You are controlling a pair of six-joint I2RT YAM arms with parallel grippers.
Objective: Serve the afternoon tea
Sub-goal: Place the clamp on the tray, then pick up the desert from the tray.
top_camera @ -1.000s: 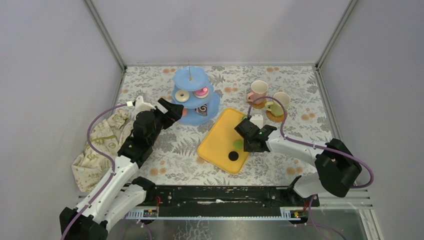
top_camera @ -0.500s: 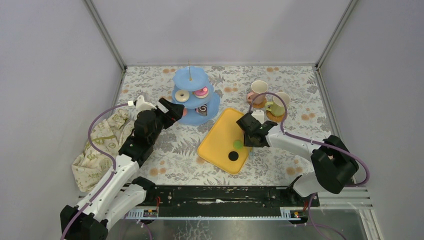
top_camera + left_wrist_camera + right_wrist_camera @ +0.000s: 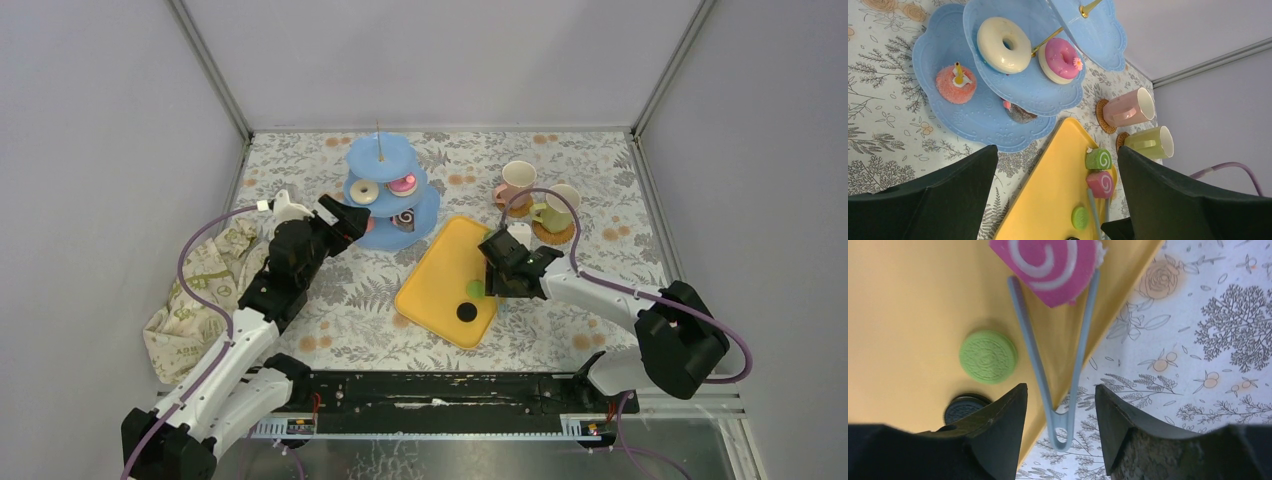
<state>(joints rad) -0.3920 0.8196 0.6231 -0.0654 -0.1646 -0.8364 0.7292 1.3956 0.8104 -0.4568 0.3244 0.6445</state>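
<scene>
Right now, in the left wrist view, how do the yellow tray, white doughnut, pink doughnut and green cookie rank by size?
1. yellow tray
2. white doughnut and pink doughnut: nearly alike; the white may look larger only because it is nearer
3. green cookie

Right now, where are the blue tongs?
Right wrist view: tongs on the right edge of the yellow tray, tips flanking the pink swirl roll, hinge overhanging toward the right gripper.
</scene>
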